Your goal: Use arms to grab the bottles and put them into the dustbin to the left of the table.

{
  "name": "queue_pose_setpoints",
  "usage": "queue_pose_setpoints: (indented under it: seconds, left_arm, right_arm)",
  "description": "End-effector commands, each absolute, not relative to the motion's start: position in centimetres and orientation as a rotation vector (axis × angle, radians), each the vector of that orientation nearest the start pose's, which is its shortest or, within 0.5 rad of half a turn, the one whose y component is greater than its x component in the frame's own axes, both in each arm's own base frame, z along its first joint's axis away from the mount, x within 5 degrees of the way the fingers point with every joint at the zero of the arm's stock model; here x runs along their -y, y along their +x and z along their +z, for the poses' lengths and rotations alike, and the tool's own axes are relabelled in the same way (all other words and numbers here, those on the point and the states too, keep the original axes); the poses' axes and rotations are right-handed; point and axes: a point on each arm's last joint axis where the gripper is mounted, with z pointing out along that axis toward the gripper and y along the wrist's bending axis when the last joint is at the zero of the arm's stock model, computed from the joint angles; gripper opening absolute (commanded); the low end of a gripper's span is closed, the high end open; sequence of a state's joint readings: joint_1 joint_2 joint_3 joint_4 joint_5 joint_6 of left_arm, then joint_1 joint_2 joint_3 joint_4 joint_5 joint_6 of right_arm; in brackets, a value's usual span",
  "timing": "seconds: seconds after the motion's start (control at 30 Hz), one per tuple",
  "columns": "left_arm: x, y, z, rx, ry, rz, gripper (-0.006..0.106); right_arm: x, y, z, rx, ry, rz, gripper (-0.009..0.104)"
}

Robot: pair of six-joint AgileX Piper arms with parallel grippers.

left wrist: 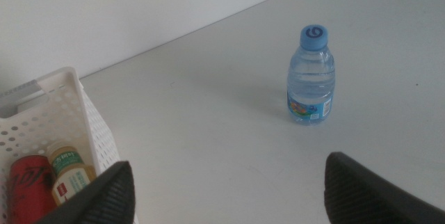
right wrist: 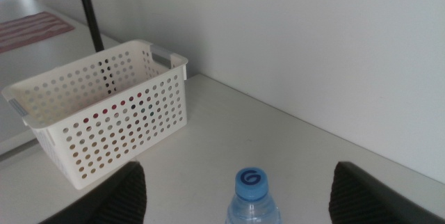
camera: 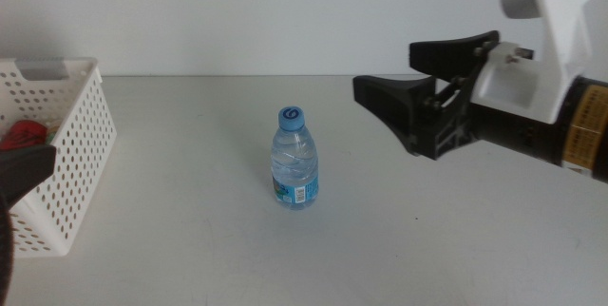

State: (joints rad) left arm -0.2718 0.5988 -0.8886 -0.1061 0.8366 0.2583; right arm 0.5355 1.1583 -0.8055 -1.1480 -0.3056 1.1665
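Observation:
A small clear water bottle (camera: pixel 295 162) with a blue cap stands upright in the middle of the table (camera: pixel 190 258). My right gripper (camera: pixel 385 70) hangs open above the table to the bottle's right, empty and apart from it. In the right wrist view the bottle's cap (right wrist: pixel 252 183) lies between the open jaws. The white perforated dustbin (camera: pixel 66 154) sits at the table's left. Inside it lie a red can (left wrist: pixel 30 186) and a pale-yellow bottle (left wrist: pixel 70 174). My left gripper (left wrist: pixel 229 165) is open and empty near the dustbin, with the water bottle (left wrist: pixel 311 78) well ahead of it.
A pale wall (camera: pixel 285 11) rises behind the table's far edge. A dark part of the left arm (camera: pixel 21 171) shows at the middle view's left edge, in front of the dustbin. A black pole (right wrist: pixel 89 12) stands beyond the dustbin (right wrist: pixel 104 116).

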Motion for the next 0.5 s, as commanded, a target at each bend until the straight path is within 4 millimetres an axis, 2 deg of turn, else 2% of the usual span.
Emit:
queue_pose_setpoints:
  seconds: [0.0,0.1,0.2,0.37,0.47]
  left_arm:
    - [3.4,9.1,40.0,-1.873,0.475,-0.156,0.093]
    - [3.4,9.1,40.0,-1.873,0.475,-0.156,0.093]
    - [3.4,9.1,40.0,-1.873,0.475,-0.156,0.093]
    - [3.4,9.1,40.0,-1.873,0.475,-0.156,0.093]
    - [3.4,9.1,40.0,-1.873,0.475,-0.156,0.093]
  right_arm:
    - [-13.8,19.0,35.9,-1.593,-0.575,0.672,0.067]
    - [-12.8,17.1,35.8,-1.566,-0.526,0.741,0.066]
    - [-11.9,15.9,35.3,-1.556,-0.513,0.722,0.064]
    - [-11.3,15.3,35.4,-1.562,-0.506,0.684,0.063]
    - [-11.1,15.4,35.7,-1.560,-0.411,0.734,0.063]
